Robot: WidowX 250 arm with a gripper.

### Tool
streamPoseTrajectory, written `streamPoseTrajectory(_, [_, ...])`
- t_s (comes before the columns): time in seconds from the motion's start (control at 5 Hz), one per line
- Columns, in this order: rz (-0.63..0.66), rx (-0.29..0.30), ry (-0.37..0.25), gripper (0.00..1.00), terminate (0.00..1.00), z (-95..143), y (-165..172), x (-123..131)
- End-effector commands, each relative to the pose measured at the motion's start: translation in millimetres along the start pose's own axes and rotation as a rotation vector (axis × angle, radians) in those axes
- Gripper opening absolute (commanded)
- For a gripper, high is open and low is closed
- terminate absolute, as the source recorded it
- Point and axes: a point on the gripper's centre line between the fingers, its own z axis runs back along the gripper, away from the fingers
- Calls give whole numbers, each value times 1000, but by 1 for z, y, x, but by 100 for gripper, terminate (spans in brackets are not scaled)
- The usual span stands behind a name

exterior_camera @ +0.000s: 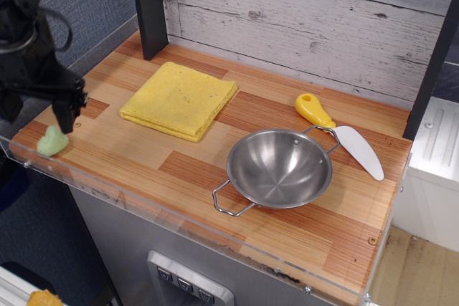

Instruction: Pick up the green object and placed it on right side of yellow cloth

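The green object (51,142) is a small pale mint lump at the front left corner of the wooden counter. My black gripper (39,114) hovers just above and behind it, with its jaws open and nothing between them. One finger (67,115) hangs right beside the lump's upper right; the other sits at the frame's left edge. The yellow cloth (179,99) lies flat and folded at the back middle of the counter, well to the right of the gripper.
A steel bowl (279,168) with wire handles stands right of centre. A white spatula with a yellow handle (314,110) lies behind it. A dark post (149,6) stands at the back left. A clear rim (143,202) runs along the counter's front edge.
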Motion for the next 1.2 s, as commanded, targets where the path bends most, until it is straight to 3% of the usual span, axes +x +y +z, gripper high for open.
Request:
streamPoseTrajectory(0.0, [29,14,-39,100,0,-10,19,27])
streamPoseTrajectory(0.2, [32,15,-27,100,0,-20,8,33])
streamPoseTrajectory(0.4, [14,5,-8,100,0,-35,8,24])
streamPoseTrajectory(0.8, [3,-12,1,100,0,-41,-20,18])
streamPoseTrajectory(1.0, [38,-6,-13,0,0,-45,-20,17])
